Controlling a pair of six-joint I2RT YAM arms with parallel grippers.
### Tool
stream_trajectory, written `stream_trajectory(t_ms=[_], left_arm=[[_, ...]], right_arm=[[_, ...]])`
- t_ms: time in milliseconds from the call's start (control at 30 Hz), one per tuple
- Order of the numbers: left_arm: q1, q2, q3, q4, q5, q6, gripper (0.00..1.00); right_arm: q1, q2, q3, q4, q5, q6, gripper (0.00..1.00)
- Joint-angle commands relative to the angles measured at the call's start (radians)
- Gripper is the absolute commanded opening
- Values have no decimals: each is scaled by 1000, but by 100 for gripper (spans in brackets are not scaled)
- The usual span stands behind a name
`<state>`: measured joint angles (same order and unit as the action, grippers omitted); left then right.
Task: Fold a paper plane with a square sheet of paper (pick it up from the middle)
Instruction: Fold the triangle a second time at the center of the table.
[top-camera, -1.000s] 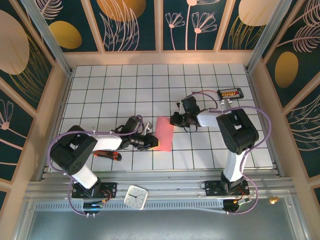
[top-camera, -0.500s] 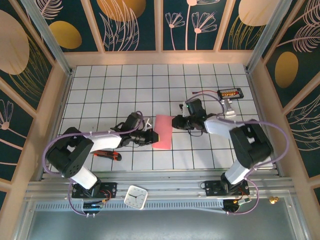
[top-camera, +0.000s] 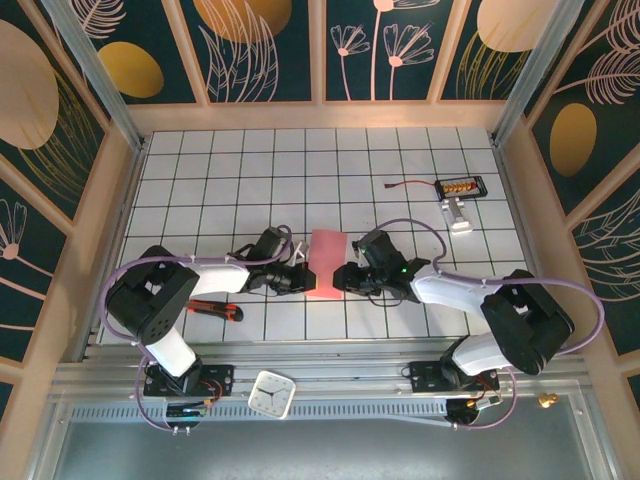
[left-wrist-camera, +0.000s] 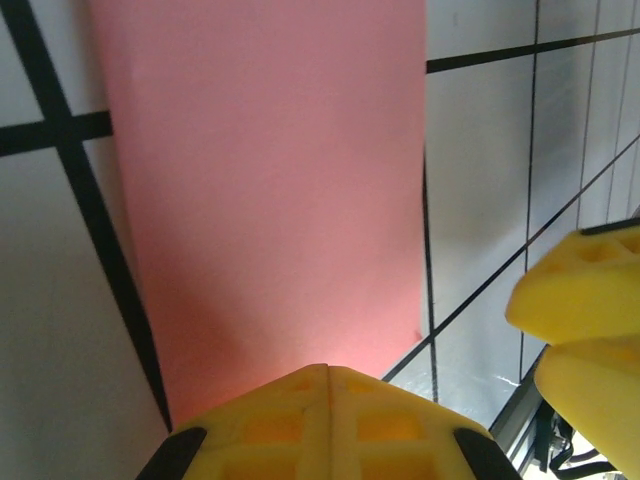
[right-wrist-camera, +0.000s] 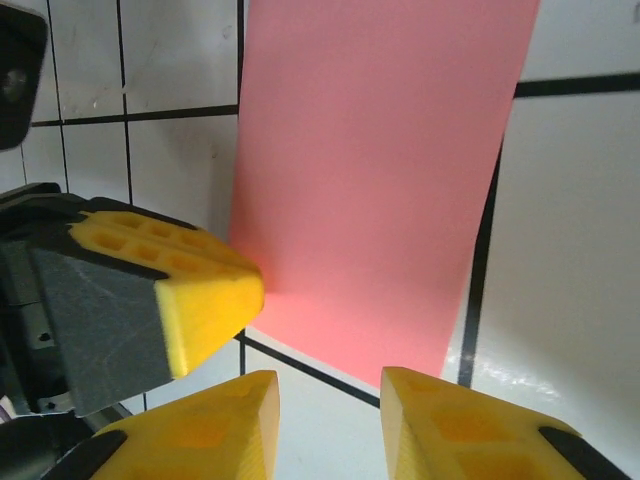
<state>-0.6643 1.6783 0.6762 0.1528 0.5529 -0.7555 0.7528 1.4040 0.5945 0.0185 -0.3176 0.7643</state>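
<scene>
The square sheet of paper (top-camera: 326, 262) lies on the tiled table as a narrow salmon-pink strip, folded over. My left gripper (top-camera: 303, 279) is shut, and its closed yellow tips (left-wrist-camera: 328, 372) rest against the strip's left edge; the paper looks flat there. From the right wrist, that left fingertip (right-wrist-camera: 215, 300) touches the paper (right-wrist-camera: 380, 180) at its edge. My right gripper (top-camera: 343, 279) is low at the strip's near right side. It stands open (right-wrist-camera: 325, 400) with nothing between its fingers, just short of the paper's near corner. Its fingers (left-wrist-camera: 585, 310) show beside the paper (left-wrist-camera: 270, 180).
A red-handled black tool (top-camera: 215, 308) lies by the left arm. A small white clock (top-camera: 272, 393) sits on the rail in front. At the back right are a black device (top-camera: 462, 186), a white part (top-camera: 460, 215) and a red cable (top-camera: 405, 184).
My right gripper has swung from the strip's far right edge down to its near right side and has opened. The left gripper has closed fully and stayed at the left edge.
</scene>
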Motion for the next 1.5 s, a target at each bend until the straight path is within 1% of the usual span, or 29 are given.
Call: stream_trajectory(t_ms=[0, 133, 500, 800, 1167, 1233, 1333, 1467], left_arm=[[-1, 16, -18, 1, -8, 25, 0], [-1, 27, -37, 19, 2, 21, 0], [-1, 30, -52, 29, 5, 19, 0], [-1, 29, -55, 30, 8, 20, 0], [0, 30, -57, 27, 11, 20, 0], [-1, 29, -56, 25, 9, 19, 0], [-1, 30, -56, 23, 9, 19, 0], [-1, 30, -58, 24, 8, 17, 0]], right_arm=[[21, 14, -35, 38, 58, 101, 34], [42, 25, -37, 21, 96, 121, 35], [59, 59, -48, 35, 102, 139, 36], [59, 91, -50, 113, 60, 134, 36], [52, 94, -44, 139, 50, 117, 35], [50, 81, -35, 101, 83, 110, 35], [52, 80, 1, -15, 169, 85, 35], [51, 104, 22, -28, 187, 73, 35]])
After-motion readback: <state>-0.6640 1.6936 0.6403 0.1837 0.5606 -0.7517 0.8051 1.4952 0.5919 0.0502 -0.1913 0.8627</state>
